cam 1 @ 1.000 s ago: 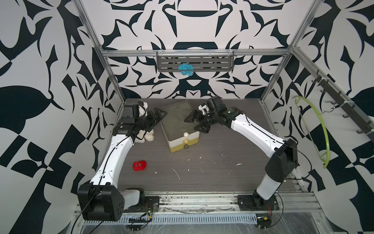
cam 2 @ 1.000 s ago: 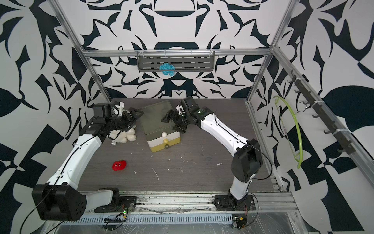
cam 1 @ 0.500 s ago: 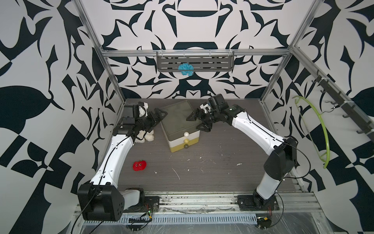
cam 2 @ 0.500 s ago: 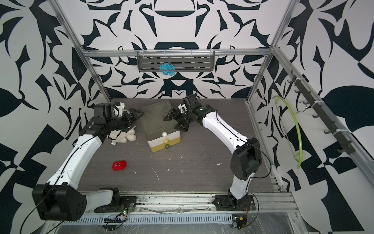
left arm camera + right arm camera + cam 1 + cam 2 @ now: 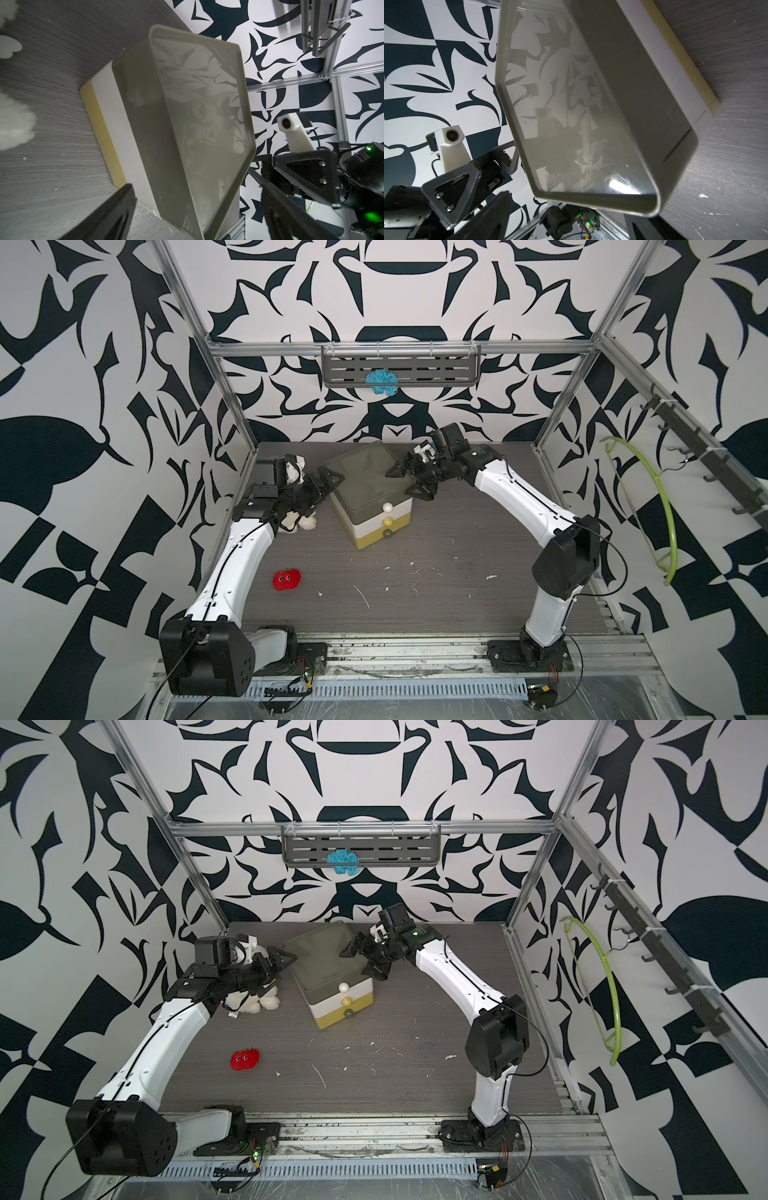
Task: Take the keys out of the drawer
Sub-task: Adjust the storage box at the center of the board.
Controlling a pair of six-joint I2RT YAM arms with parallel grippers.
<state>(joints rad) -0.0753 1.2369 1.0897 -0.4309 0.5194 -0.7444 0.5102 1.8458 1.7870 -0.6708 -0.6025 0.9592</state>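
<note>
The drawer unit (image 5: 370, 489) stands mid-back on the table: a grey top drawer, a white one and a yellow one, all shut, each with a round knob (image 5: 387, 507). The keys are hidden. My left gripper (image 5: 326, 490) is open at the unit's left top edge, and in the left wrist view the left gripper (image 5: 195, 187) straddles that edge of the unit (image 5: 187, 104). My right gripper (image 5: 405, 483) is open at the right top edge. In the right wrist view the right gripper (image 5: 571, 216) spans the corner of the unit (image 5: 612, 104). Neither holds anything.
A red plush strawberry (image 5: 286, 580) lies front left on the table. A white plush toy (image 5: 300, 523) sits under my left wrist. A blue tangle (image 5: 381, 382) rests on the back wall shelf. A green hanger (image 5: 660, 506) hangs on the right wall.
My right arm has shifted slightly at the unit's right side, jaws still wide. The left arm has not moved, but the drawer unit has turned and shifted slightly.
</note>
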